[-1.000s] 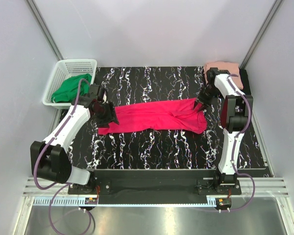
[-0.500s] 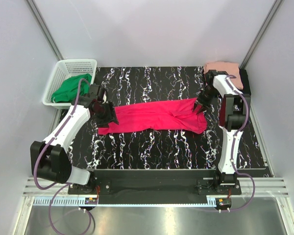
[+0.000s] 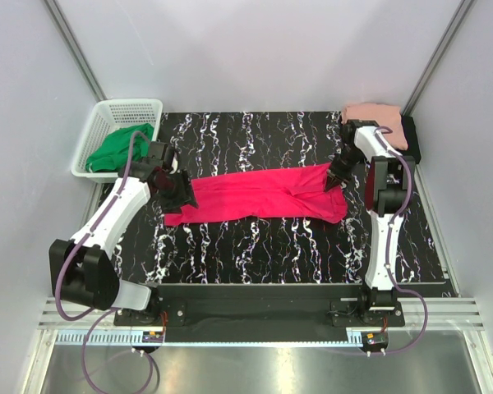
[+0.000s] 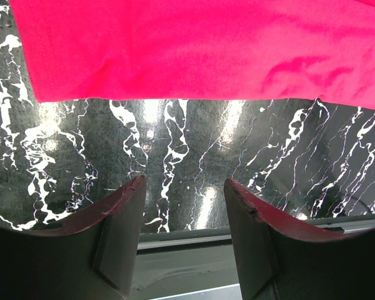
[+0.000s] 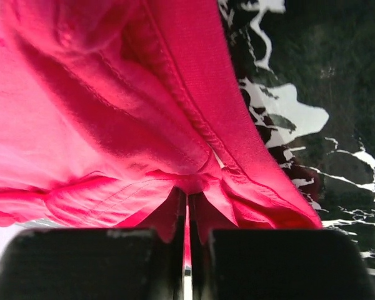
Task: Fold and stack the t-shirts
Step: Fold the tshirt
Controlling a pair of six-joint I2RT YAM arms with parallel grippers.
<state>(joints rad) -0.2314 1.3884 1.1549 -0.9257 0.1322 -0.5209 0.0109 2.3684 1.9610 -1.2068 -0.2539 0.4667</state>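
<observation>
**Right gripper pinching a crimson-pink t-shirt, left gripper open beside it**

In the right wrist view, the right gripper (image 5: 186, 209) has its 2 fingers pressed together on a bunched fold of the crimson-pink t-shirt (image 5: 100, 106). A stitched hem runs diagonally down to the pinch. The cloth fills most of that frame, with the table showing only at the right edge.

In the left wrist view, the left gripper (image 4: 184, 190) stands with its 2 fingers (image 4: 115, 219) spread apart and nothing between them. Below them is bare table. The shirt's edge crosses the top of that frame, apart from the fingertips.

In the top view, the crimson-pink shirt lies as a long band across the middle of the frame. It rests on the black, white-veined marble table (image 3: 255, 246). The left gripper is at the band's left end and the right gripper at its upper right corner.

In the upper right corner of the table sits a folded salmon-pink t-shirt (image 3: 374, 112). A black t-shirt (image 3: 410, 133) is just beside it on its right, and its shape cannot be made out.

At the upper left, just off the table, a white basket (image 3: 130, 104) holds a green cloth (image 3: 115, 149).
</observation>
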